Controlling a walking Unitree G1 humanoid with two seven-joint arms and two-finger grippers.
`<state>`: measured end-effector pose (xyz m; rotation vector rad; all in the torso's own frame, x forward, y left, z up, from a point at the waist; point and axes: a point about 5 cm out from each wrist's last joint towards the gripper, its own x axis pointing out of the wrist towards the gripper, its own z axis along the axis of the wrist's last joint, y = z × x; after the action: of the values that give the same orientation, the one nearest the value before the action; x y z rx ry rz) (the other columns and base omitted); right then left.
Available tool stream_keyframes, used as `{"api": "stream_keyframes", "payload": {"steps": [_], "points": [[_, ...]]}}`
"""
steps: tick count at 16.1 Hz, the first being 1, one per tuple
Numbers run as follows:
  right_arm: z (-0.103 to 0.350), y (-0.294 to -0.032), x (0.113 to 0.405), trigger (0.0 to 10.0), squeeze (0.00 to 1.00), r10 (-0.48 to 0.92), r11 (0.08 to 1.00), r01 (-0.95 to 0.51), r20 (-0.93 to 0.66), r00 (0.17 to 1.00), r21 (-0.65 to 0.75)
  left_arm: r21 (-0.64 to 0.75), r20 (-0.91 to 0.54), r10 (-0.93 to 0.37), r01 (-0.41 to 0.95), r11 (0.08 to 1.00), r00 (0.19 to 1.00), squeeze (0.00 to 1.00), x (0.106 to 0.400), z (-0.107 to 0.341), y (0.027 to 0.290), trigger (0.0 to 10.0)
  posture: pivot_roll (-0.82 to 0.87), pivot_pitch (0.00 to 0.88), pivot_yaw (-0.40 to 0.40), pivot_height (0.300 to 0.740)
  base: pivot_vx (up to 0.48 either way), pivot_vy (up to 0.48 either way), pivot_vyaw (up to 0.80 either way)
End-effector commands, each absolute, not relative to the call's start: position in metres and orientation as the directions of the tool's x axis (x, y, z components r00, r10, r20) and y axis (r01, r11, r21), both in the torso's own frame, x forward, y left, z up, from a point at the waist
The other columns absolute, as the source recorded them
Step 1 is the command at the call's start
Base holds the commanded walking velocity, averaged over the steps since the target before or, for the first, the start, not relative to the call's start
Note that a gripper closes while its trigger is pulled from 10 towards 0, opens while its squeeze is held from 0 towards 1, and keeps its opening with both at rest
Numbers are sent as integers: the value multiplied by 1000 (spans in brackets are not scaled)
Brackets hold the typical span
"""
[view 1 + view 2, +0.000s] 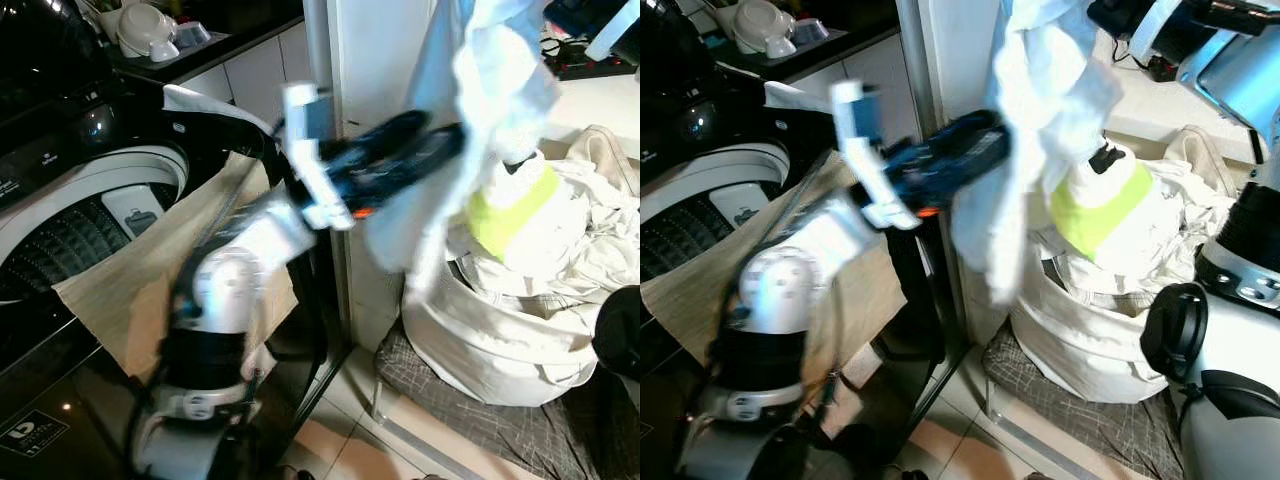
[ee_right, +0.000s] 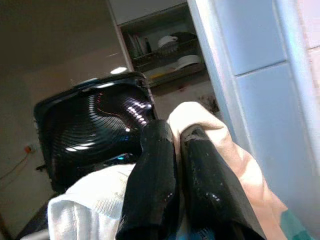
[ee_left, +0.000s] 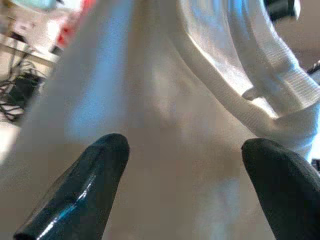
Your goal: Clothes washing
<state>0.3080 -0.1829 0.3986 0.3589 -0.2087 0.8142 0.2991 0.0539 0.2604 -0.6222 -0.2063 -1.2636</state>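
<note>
The white garment (image 1: pixel 490 90) hangs in the air above the laundry bag (image 1: pixel 500 340), beside the washing machine (image 1: pixel 90 220). Our right gripper (image 2: pixel 172 150) holds it from above with jaws closed on the cloth. Our left gripper (image 3: pixel 185 165) reaches toward it with jaws open, probably to support the garment for moving it to the machine.

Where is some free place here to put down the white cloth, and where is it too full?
Free: the open washer drum beyond the beige cloth on its rim, and the tiled floor between washer and mat. Crowded: the laundry bag, heaped high. The right gripper pinches the white garment; the left gripper is open against it.
</note>
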Motion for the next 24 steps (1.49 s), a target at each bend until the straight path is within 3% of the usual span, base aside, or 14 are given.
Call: {"api": "stream_keyframes", "payload": {"steps": [1, 5, 7, 9, 10, 12, 13, 15, 16, 24], "points": [[401, -181, 307, 0, 0, 670, 644, -736, 311, 675, 209, -350, 507, -795, 922, 163, 333, 1000, 303, 262, 72, 10000, -173, 0, 116, 740, 0, 0, 0], [398, -181, 308, 0, 0, 666, 650, -730, 303, 682, 213, -394, 553, -763, 912, 115, 335, 1000, 306, 266, 84, 10000, -173, 0, 119, 740, 0, 0, 0], [398, -180, 308, 0, 0, 671, 644, -735, 305, 675, 210, -366, 487, -818, 922, 128, 307, 1000, 302, 260, 70, 10000, -175, 0, 121, 740, 0, 0, 0], [397, -174, 307, 0, 0, 685, 627, -749, 307, 661, 214, -324, 395, -845, 916, 238, 359, 1000, 307, 251, 53, 10000, -173, 0, 120, 740, 0, 0, 0], [396, -167, 306, 0, 0, 698, 610, -762, 308, 646, 216, -277, 338, -833, 893, 356, 437, 1000, 316, 247, 46, 10000, -175, 0, 121, 740, 0, 0, 0], [394, -157, 303, 0, 0, 722, 581, -783, 304, 621, 221, -276, 353, -810, 879, 388, 468, 1000, 321, 251, 39, 10000, -176, 0, 124, 740, 0, 0, 0], [391, -151, 303, 0, 0, 734, 566, -793, 300, 610, 226, -278, 373, -798, 877, 391, 474, 0, 323, 255, 36, 10000, -175, 0, 123, 740, 0, 0, 0], [388, -147, 303, 0, 0, 737, 560, -795, 298, 607, 234, -277, 396, -785, 877, 393, 477, 0, 325, 257, 34, 10000, -177, 0, 126, 740, 0, 0, 0], [387, -147, 303, 0, 0, 729, 569, -787, 297, 616, 236, -288, 411, -771, 872, 397, 487, 0, 326, 257, 38, 0, -176, 0, 127, 740, 0, 0, 0], [387, -158, 306, 0, 0, 680, 627, -741, 295, 671, 241, -317, 433, -759, 871, 376, 486, 0, 327, 256, 49, 0, -170, 0, 126, 740, 0, 0, 0]]}}
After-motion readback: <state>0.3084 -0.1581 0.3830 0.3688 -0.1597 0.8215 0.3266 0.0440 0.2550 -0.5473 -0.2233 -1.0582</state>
